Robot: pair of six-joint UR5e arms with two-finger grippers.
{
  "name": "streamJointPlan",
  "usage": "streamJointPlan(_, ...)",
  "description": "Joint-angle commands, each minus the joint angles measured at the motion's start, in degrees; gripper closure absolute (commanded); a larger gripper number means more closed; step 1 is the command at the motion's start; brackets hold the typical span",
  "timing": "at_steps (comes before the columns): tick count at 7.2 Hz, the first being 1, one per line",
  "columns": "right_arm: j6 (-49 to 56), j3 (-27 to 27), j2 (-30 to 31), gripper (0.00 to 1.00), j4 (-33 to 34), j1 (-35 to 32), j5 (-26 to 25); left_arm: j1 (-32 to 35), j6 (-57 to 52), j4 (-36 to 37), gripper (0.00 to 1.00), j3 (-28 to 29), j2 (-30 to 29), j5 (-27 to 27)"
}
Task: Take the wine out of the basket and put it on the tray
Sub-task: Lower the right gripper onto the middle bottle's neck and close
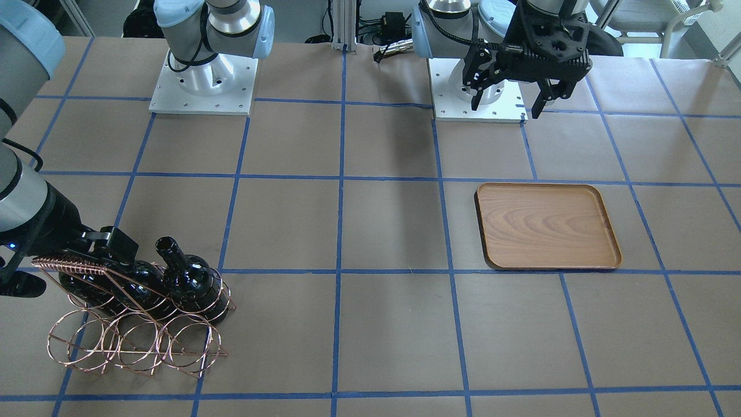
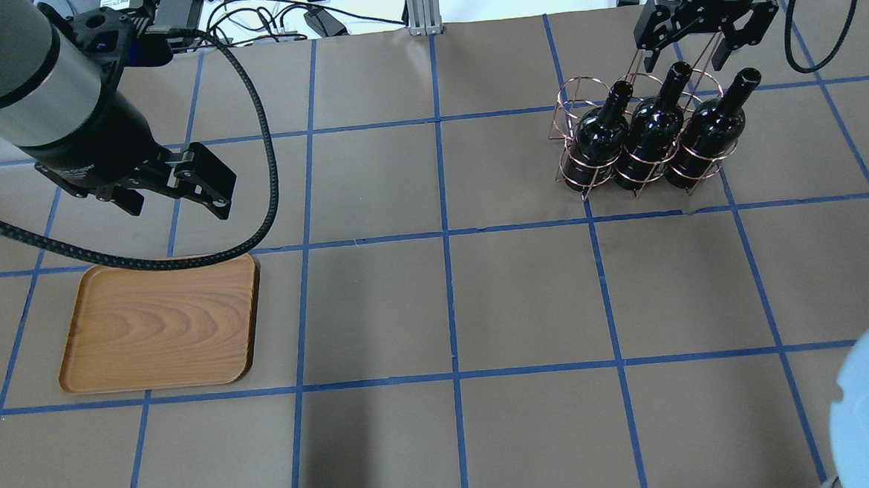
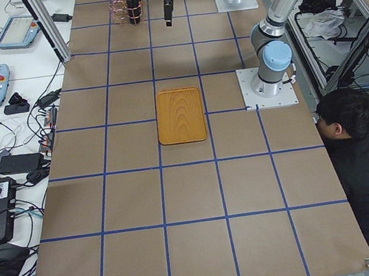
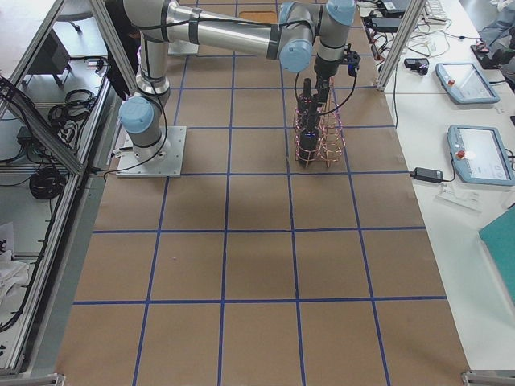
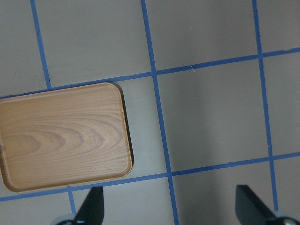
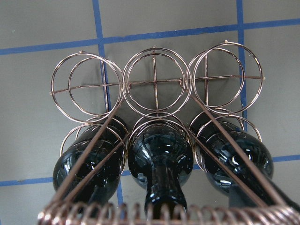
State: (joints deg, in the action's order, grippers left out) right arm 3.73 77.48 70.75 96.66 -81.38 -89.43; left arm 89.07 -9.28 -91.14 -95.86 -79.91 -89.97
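Three dark glossy wine bottles [image 2: 652, 132] stand upright in the copper wire basket [image 2: 560, 118] at the right back of the table. My right gripper [image 2: 684, 49] is open, just above and behind the middle bottle's neck, touching nothing. The right wrist view looks down that middle bottle [image 6: 159, 154], with the basket's rings [image 6: 154, 83] beyond it and the coiled handle along the bottom edge. The wooden tray [image 2: 160, 325] lies bare at the left front. My left gripper [image 2: 176, 205] hangs open and empty above the table behind the tray [image 5: 61, 136].
The table is brown paper with a blue tape grid [image 2: 445, 232]. Both arm bases [image 1: 202, 81] stand at the robot's edge. Cables and a metal post [image 2: 418, 3] lie beyond the far edge. A person [image 3: 360, 153] sits at the table's side.
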Motion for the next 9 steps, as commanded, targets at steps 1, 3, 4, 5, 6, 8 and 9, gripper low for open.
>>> streamJointPlan(1,0.0,0.3,-0.2,0.12,0.1,0.0,-0.1,0.0,-0.1,-0.2,0.0,-0.1,0.1,0.0)
streamJointPlan(3,0.0,0.3,-0.2,0.3,0.4,0.0,-0.1,0.0,-0.3,-0.8,0.0,-0.2,0.5,-0.1)
streamJointPlan(4,0.0,0.3,-0.2,0.31,0.4,0.0,-0.1,0.0,-0.3,-1.0,0.0,-0.3,0.6,-0.1)
streamJointPlan(5,0.0,0.4,-0.2,0.34,0.4,0.0,-0.1,0.0,-0.3,-1.0,0.0,-0.4,0.6,-0.1)
streamJointPlan(6,0.0,0.9,-0.2,0.41,0.3,0.0,-0.1,0.0,-0.3,-0.9,0.0,-0.4,0.4,0.0)
streamJointPlan(8,-0.1,2.0,0.0,0.44,0.1,0.0,-0.3,0.0,-0.5,-0.9,0.0,-0.4,0.5,-0.1)
streamJointPlan(9,0.0,2.0,0.0,0.65,0.2,0.0,-0.3,0.0,-0.6,-0.9,0.0,-0.4,0.5,-0.1)
